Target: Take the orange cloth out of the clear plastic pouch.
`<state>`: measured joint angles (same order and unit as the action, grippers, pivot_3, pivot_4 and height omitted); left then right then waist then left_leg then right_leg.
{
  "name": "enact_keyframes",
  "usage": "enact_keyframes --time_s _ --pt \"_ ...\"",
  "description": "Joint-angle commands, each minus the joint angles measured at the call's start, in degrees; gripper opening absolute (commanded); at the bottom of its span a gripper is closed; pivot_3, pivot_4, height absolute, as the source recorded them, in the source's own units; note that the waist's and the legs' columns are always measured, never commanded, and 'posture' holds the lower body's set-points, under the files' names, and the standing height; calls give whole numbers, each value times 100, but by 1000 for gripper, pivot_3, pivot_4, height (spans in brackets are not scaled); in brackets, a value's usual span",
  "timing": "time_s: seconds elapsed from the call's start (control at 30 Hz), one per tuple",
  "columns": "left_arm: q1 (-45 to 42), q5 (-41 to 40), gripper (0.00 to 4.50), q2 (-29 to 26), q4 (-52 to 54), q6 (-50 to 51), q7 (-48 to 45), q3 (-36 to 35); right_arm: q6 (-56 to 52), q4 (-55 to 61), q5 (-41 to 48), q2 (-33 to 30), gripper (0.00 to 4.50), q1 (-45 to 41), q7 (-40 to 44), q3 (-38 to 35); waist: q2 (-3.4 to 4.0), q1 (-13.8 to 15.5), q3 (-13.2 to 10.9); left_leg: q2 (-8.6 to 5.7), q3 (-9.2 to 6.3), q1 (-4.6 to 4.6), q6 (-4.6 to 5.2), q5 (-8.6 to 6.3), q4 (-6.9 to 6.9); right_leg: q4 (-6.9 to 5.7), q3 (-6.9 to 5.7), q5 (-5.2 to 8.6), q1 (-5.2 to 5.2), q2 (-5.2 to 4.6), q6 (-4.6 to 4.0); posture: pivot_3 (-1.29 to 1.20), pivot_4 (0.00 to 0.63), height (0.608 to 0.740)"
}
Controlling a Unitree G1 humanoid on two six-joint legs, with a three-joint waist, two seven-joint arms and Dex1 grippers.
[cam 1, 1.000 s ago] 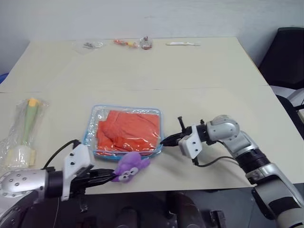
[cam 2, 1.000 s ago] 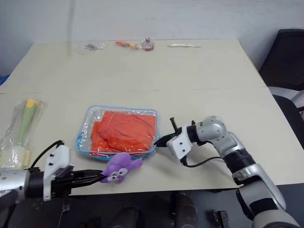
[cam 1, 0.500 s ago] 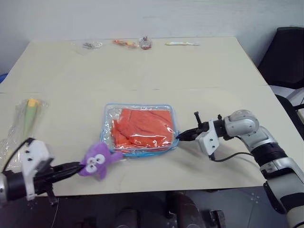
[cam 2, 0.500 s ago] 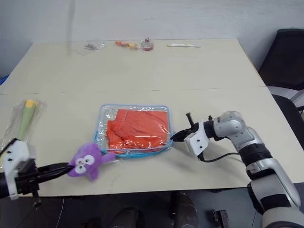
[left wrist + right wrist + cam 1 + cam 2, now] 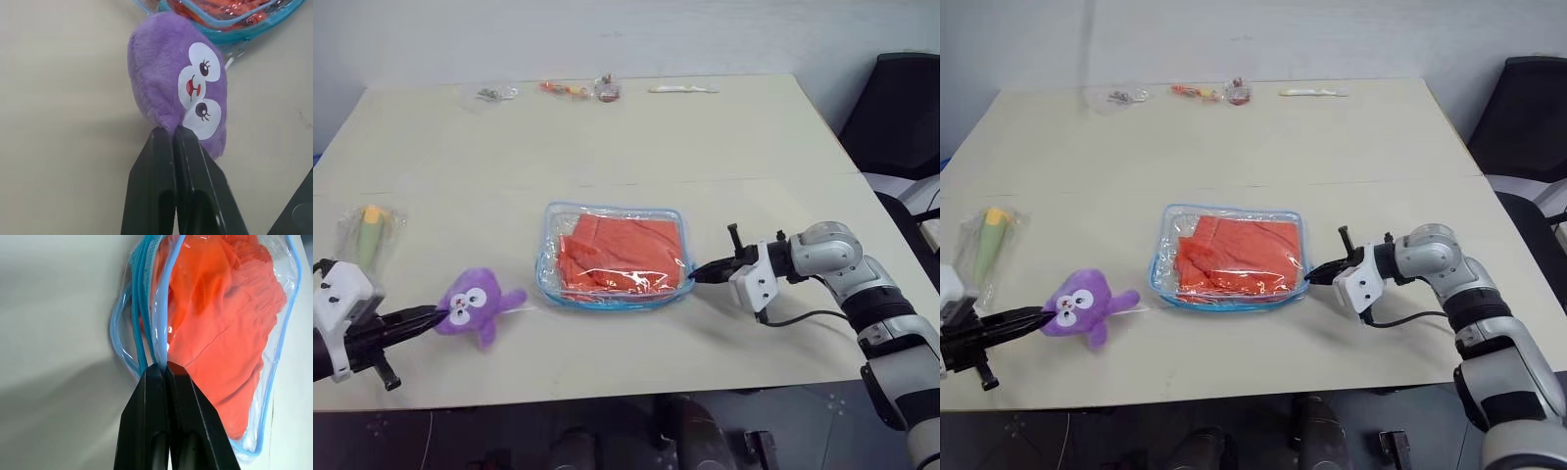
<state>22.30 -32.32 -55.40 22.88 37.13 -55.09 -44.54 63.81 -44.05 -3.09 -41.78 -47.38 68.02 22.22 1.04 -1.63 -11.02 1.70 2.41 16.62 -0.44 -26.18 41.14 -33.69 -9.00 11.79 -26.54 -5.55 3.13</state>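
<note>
Right wrist view: the right gripper (image 5: 164,365) is pinched shut on the clear plastic pouch (image 5: 146,308) at its blue edge, the orange cloth (image 5: 230,328) lying inside, just beyond the fingertips, on the table (image 5: 705,157).

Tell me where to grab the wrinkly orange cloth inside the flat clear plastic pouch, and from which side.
Probably through the zipper edge that the right gripper pinches shut. The wrinkly orange cloth lies flat inside the clear plastic pouch with blue trim, sealed elsewhere by trim. Come from the robot's right side, level with the table, and pinch the cloth's nearest folded edge.
</note>
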Motion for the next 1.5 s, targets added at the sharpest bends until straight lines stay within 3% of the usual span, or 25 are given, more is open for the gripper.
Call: enact_keyframes --time_s 0.03,0.37,0.4,0.5,0.7,0.8,0.83,1.0,1.07,1.17,1.33,1.5 --pt "-132 160 0 -154 -377 -102 -56 -314 125 -194 -84 -122 19 -169 -100 -117 0 3 0 0 0 0 0 0 1 -1 -1 0 0 0 0 0 150 740" --pt "-594 -56 0 -135 -450 138 -15 -182 -52 -147 61 -23 19 -169 -33 -55 0 1 0 2 2 0 0 0 0 -1 -1 0 -1 -3 0 0 150 740" --pt "-657 -117 0 -75 -379 216 51 -105 -188 -73 151 -3 208 -131 48 -45 1 2 0 2 0 0 0 0 0 -1 0 0 -1 -3 0 0 150 740" --pt "-785 -263 693 120 -89 410 265 189 -524 308 385 41 983 43 148 -64 1 2 0 3 -2 0 0 0 1 -3 5 0 -1 -6 0 0 150 740" --pt "-634 -77 2638 292 455 259 373 417 -1467 1405 803 -93 3095 529 104 -315 1 5 0 3 -7 2 -1 -1 3 -4 13 0 -1 -9 0 0 150 740" --pt "-716 -43 3608 -16 498 286 260 16 -2648 2421 1326 -354 4136 977 78 -617 1 26 0 3 -9 3 -2 -1 3 -3 11 0 -1 -8 0 0 150 740" --pt "-745 -177 3933 -138 555 364 98 -154 -3056 2781 1526 -456 4177 1144 120 -709 1 45 -1 3 -13 6 -2 -1 5 -2 10 0 -1 -8 0 0 150 740" --pt "-1330 -510 3933 -1028 880 417 -428 -163 -5752 5159 3024 -1218 4177 2321 10 -1331 1 184 0 1 -36 42 0 -5 21 6 -1 0 -12 -12 0 0 150 740" --pt "-1585 -236 3933 -1226 998 64 -354 410 -6443 5695 3333 -1296 4177 2576 -176 -1513 2 181 0 -3 -30 42 1 -6 18 7 -6 -1 -7 -11 1 0 150 740" --pt "-2015 720 3933 -1364 1029 -881 -50 1854 -7184 6348 3617 -1243 4177 2872 -468 -1687 3 174 0 -13 -19 40 1 -7 11 4 -8 -2 2 -3 2 0 150 740" --pt "-2803 2231 3933 -1003 337 -2178 441 3571 -7647 6833 3576 -992 4177 3095 -839 -1820 2 153 0 -21 4 40 -4 -10 8 2 -4 -3 -6 17 1 0 150 740" --pt "-3631 2521 3933 -309 9 -2360 661 4191 -7777 7024 3418 -793 4177 3240 -1008 -1829 -3 185 1 -25 9 42 -3 -10 11 -2 -4 -4 -7 17 1 0 150 740"
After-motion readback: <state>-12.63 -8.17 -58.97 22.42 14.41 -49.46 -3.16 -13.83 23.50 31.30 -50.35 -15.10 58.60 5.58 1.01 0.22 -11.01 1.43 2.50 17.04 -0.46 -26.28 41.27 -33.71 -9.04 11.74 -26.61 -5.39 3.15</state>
